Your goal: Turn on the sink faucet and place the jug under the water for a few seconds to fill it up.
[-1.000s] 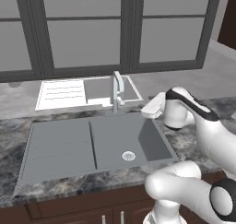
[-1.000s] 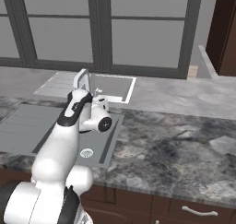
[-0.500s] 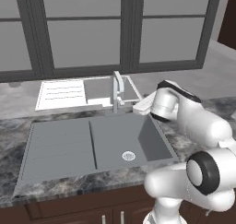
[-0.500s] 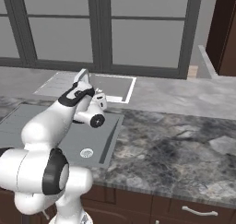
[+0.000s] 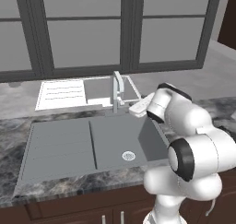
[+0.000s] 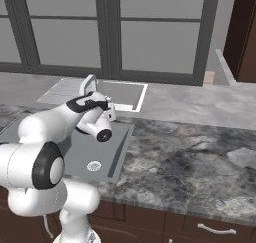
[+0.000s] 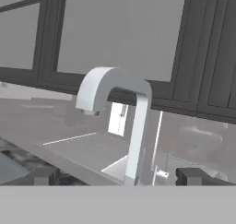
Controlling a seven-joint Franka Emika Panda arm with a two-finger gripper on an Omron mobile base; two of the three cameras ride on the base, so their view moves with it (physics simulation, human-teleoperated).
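Note:
The sink faucet (image 5: 117,90) stands upright behind the sink (image 5: 60,149), its spout bent forward and dry, with no water running. My gripper (image 5: 130,107) hangs just to the right of the faucet at mid height, pointing at it. In the hand view the faucet (image 7: 136,126) rises between the two open fingertips (image 7: 44,174), close in front, and the gripper (image 7: 119,176) holds nothing. From the right base the gripper (image 6: 111,111) sits beside the faucet (image 6: 90,84). The jug is out of view.
A white ridged reflection of the sink shows in the backsplash behind the faucet. The round drain (image 5: 128,156) is in the basin's right part, the ridged drainboard (image 5: 57,147) on the left. Dark-framed glass-door cabinets hang behind. Marble counter (image 6: 200,152) stretches right.
The arm has swung left, bringing the open gripper from over the sink's right edge up close to the faucet. The scene itself has not shifted.

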